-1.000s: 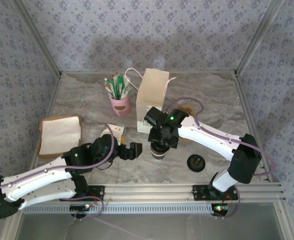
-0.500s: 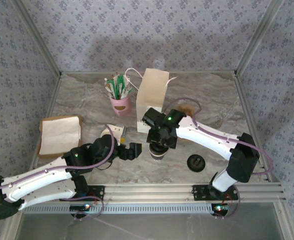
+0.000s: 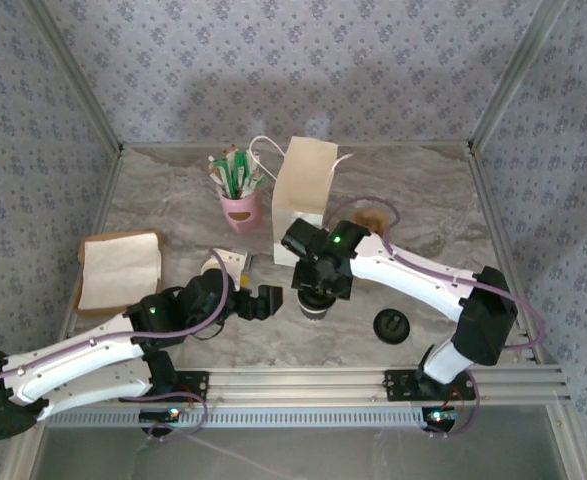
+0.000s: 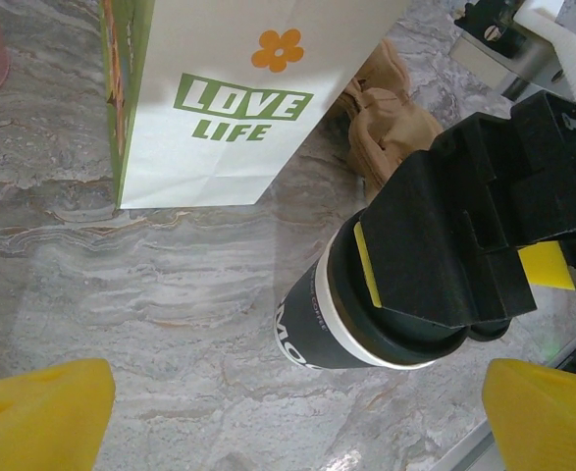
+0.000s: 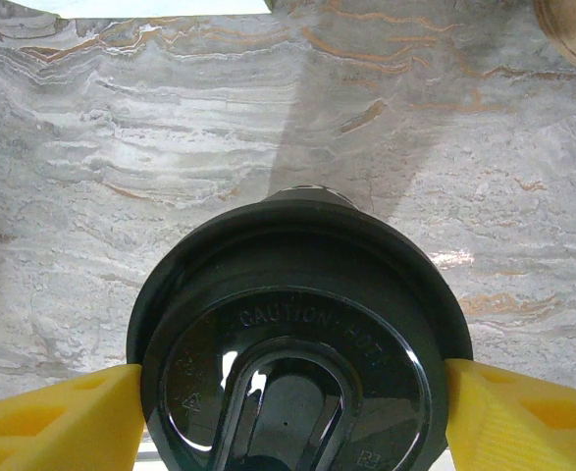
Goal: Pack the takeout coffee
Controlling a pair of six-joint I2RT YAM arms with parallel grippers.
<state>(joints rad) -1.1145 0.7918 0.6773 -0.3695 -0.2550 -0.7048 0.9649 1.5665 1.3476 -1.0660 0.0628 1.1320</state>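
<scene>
1. At the lid's rim, the right gripper (image 5: 292, 407) grasps the takeout coffee (image 5: 292, 294), with one yellow finger (image 5: 62, 412) pressed against each side of the black lid.
2. The cup is over the marble table (image 5: 170, 128), near the front of the white "LOVE LIFE" bag (image 4: 248, 98). Whether its base touches the marble cannot be told.
3. To the cup's left, the left gripper (image 3: 265, 300) is spread wide, holding nothing.
4. A loose black lid (image 3: 391, 325) lies apart on the right.

L hand (image 3: 261, 303) held well above the table, jaws wide apart. R hand (image 3: 320, 287) points down, fingers clamped on takeout coffee (image 5: 288, 294).
</scene>
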